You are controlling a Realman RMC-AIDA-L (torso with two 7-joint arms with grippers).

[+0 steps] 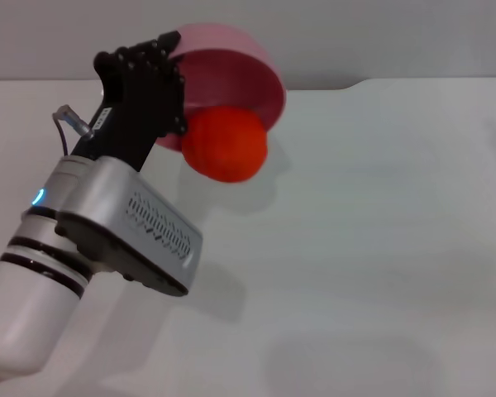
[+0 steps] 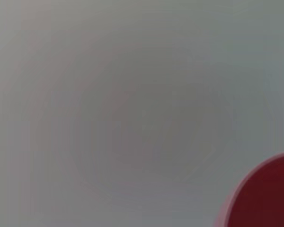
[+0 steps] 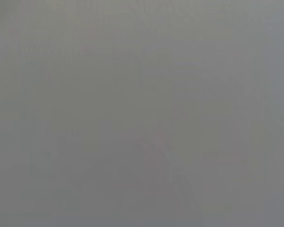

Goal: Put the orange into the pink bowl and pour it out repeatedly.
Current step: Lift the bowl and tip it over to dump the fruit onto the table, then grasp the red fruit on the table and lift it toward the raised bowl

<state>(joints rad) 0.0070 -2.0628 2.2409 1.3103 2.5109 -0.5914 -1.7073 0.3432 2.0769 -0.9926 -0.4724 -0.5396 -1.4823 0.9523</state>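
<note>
Head view alone shows my left gripper (image 1: 167,51) clamped on the pink bowl (image 1: 246,70), tipped, mouth facing down-left, orange (image 1: 225,143) at its lower lip; my wrist catches only bowl rim.

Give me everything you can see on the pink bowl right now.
The round, glossy pink plastic bowl is lifted off the white table and tipped steeply, its opening facing down and toward the camera. The left gripper clamps its rim on the robot's left. The bright orange-red toy fruit sits at its lower lip, spilling out. No cracks visible.
</note>
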